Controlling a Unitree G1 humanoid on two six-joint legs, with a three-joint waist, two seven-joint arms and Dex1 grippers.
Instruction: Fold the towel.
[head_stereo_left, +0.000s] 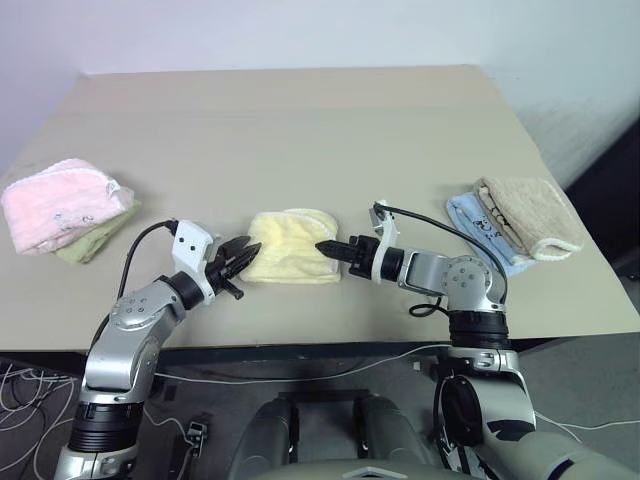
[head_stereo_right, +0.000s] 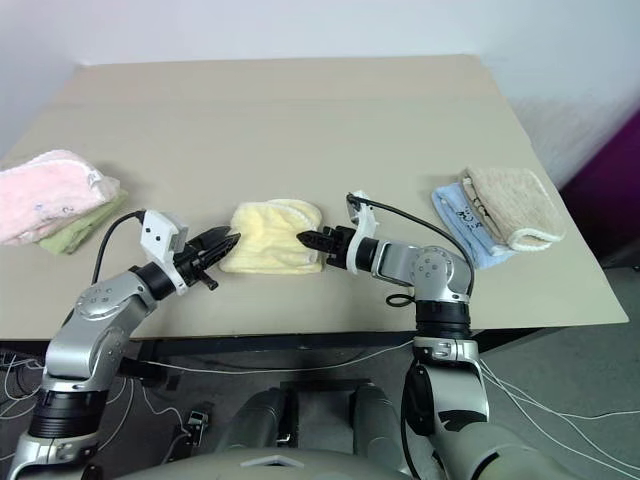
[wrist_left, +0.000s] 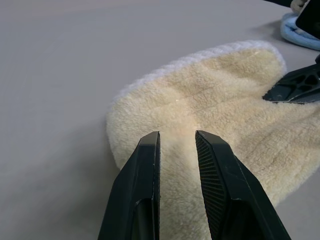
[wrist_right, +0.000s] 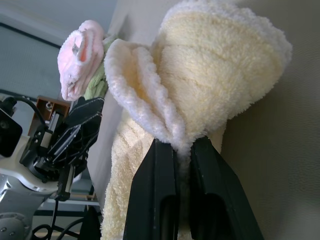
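Left eye view: pale yellow towel (head_stereo_left: 293, 245) lying near the front edge of the table (head_stereo_left: 300, 130), already doubled into a small bundle, between the two claws. Right gripper (head_stereo_left: 330, 247) clenched on the towel's right edge. Left gripper (head_stereo_left: 243, 257) just at the towel's left edge, fingers slightly parted, grasping nothing. Pink towel (head_stereo_left: 55, 200) stacked on a green cloth (head_stereo_left: 95, 240) far out on the left; beige towel (head_stereo_left: 530, 215) on a blue cloth (head_stereo_left: 480, 225) off to the right, both well apart from the work.

Right eye view: same layout; towel's upper layer curled over, whitish edge facing the back of the table.

Left wrist view: two black fingers (wrist_left: 145, 180) hovering over the towel's near end with a narrow gap, no fabric between them.

Right wrist view: fingers (wrist_right: 160, 190) pinched tight on a bunched fold of towel edge, layers rising loosely above the pinch.

Judged progress: at least one fold apparently made, but loose and uneven. Probably left: carrying the pinched edge across, flattening and squaring the layers, releasing. Somewhere past the middle, not finished.
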